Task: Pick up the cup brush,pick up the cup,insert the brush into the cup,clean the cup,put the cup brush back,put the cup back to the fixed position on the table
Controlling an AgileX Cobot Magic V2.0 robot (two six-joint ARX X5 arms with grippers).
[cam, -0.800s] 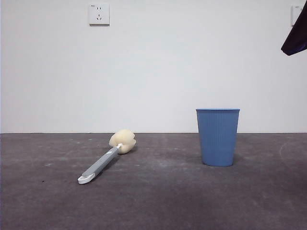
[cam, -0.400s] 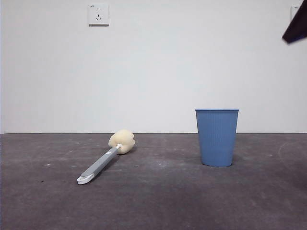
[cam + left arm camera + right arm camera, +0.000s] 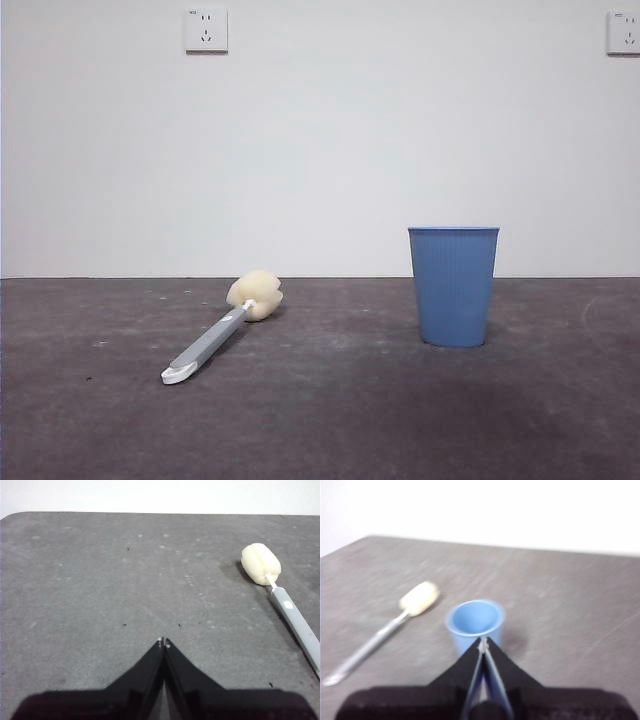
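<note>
The cup brush [image 3: 220,335] lies flat on the table [image 3: 330,420] at the left, its cream sponge head away from the camera and its white looped end near. The blue ribbed cup [image 3: 453,286] stands upright to the right, empty. In the left wrist view my left gripper [image 3: 163,642] is shut, above bare table, with the cup brush [image 3: 280,597] off to one side. The blurred right wrist view shows my right gripper [image 3: 482,642] shut, high above the cup [image 3: 474,622], with the cup brush [image 3: 390,627] beyond. Neither gripper shows in the front view.
A white wall rises behind the table, with a socket [image 3: 206,30] at upper left and another [image 3: 624,32] at upper right. The table's far edge [image 3: 150,514] shows in the left wrist view.
The black tip of an arm at the top right corner of the front view has risen out of the picture. The cup brush and the cup have not moved.
</note>
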